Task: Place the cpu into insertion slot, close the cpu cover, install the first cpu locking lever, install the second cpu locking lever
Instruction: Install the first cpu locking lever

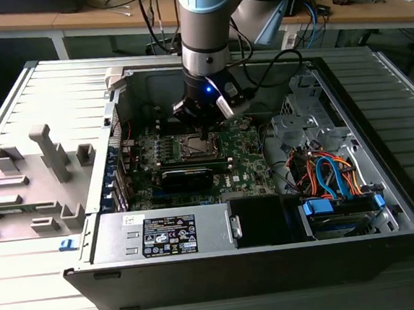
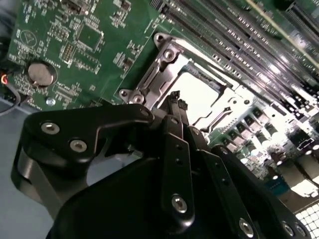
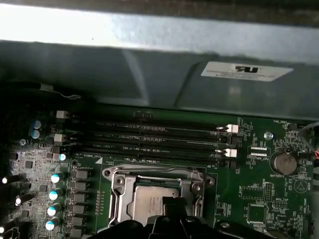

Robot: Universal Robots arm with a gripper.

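The cpu lies flat in the insertion slot on the green board, its pale face showing. The silver cpu cover lies down around it as a frame. My gripper hangs just above the socket's edge. Its dark fingers are shut together with nothing held between them. The tips hide part of the cover's rim, and I cannot tell how the locking levers stand.
Long black memory slots run beside the socket. A coin battery sits on the board. A black card, the power supply and coloured cables crowd the case. A grey fixture tray lies at the exterior view's left.
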